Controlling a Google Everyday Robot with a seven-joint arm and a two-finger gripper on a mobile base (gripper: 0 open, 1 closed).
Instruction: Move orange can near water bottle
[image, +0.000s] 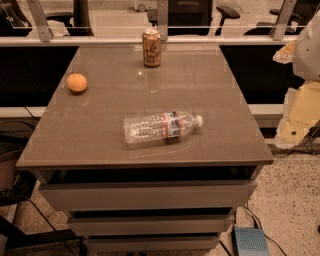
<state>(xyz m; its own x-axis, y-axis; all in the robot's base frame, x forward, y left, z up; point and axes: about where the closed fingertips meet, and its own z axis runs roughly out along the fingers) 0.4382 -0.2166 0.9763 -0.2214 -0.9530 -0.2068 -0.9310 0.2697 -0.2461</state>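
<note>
Camera view shows a big brown desk (220, 100) with drawers under it. Off to one side, past the desk's edge and not over the top at all, I see pale yellow and white robot parts. I take these to be the gripper (299, 117). I cannot tell if it is open or closed. It is well apart from everything on the desk, so it has hold of none of those things.

Next biggest is the water bottle (162, 126). It lies on its side near the front of the desk, with its white cap pointing toward the gripper's side. Of the three things, it is closest to the gripper.

The orange can (151, 47) stands up straight at the back edge of the desk. It is farther from the gripper than the bottle is, and well apart from the bottle. The round orange fruit (77, 82) is the smallest thing. It sits farthest from the gripper, at the other side of the desk.

I think the first step is to reach for the can. The gripper should pass behind the bottle, not bump it, since a bottle lying down may roll. It should grab the can around its middle, because a tall thin can tips easily. Then it should lift the can a little, keep it straight, and set it down just beside the bottle. The fruit should be left alone.
</note>
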